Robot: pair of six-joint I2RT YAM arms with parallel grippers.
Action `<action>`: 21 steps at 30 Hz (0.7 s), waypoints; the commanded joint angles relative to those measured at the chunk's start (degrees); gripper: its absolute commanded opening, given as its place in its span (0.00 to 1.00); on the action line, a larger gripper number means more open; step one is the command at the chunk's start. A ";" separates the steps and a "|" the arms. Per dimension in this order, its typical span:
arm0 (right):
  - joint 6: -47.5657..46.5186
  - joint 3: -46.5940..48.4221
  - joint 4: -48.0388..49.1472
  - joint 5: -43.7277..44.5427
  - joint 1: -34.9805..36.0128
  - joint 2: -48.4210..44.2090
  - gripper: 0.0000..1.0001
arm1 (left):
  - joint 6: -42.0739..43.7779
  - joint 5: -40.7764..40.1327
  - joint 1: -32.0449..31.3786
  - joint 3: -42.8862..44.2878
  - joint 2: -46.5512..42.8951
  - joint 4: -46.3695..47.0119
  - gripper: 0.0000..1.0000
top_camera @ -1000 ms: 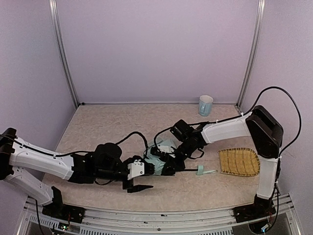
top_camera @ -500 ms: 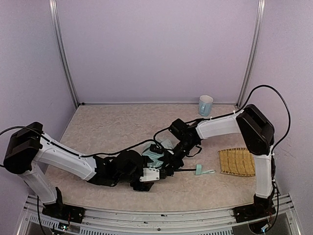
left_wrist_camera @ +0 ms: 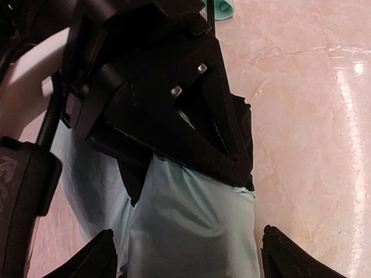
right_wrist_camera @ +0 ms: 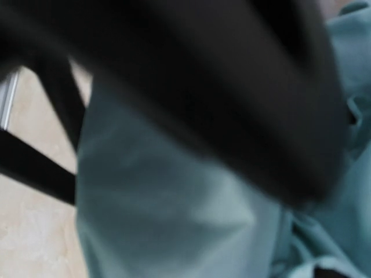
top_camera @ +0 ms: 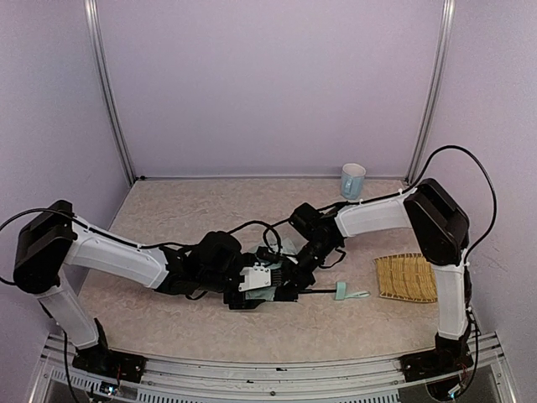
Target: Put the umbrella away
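Mint-blue folding fabric umbrella [left_wrist_camera: 191, 226] lies mid-way on the beige marbled desk [top_camera: 185, 218], nearer its front edge. Right gripper [left_wrist_camera: 237, 176] pinches the canopy; left gripper [left_wrist_camera: 194, 258] is spread wide astride it. I'd close left squarely, clear of right.

No word, number or brand can be read in any view. The nearest thing to lettering is a patch of pale raised marks on the black housing [left_wrist_camera: 8, 174] at the left edge of the left wrist view (curly shapes, too blurred to pass for letters). The mug [top_camera: 352, 180] at the back of the counter [top_camera: 185, 218] is too small to tell whether it bears print. The umbrella [left_wrist_camera: 191, 226] shows only plain mint fabric.
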 commanded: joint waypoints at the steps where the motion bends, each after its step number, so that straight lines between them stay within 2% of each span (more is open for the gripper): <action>1: 1.92 -1.88 -7.21 0.15 1.26 4.90 0.08 | 0.21 2.83 0.90 3.95 5.46 -5.35 0.83; 5: 2.47 -1.55 -6.38 0.70 1.00 4.12 0.10 | -1.72 4.81 1.95 6.43 9.72 -6.94 0.78; 9: 3.78 -1.74 -3.05 -0.90 -0.08 2.27 0.17 | -5.12 5.71 2.33 10.15 13.66 -13.76 0.60; 11: 4.64 -1.94 -1.53 -1.53 -0.98 0.70 0.28 | -6.64 8.66 2.80 10.38 14.87 -15.78 0.50; 13: 5.62 -3.38 0.74 -0.61 -1.68 -1.66 0.35 | -10.04 11.99 3.35 12.31 16.53 -19.98 0.39; 17: 8.15 -7.63 6.73 2.19 -2.04 -7.39 0.58 | -16.01 16.25 3.72 15.85 19.76 -26.17 0.32; 21: 9.07 -12.56 11.33 6.34 -2.61 -13.19 0.75 | -19.66 18.72 3.85 16.07 20.86 -27.49 0.19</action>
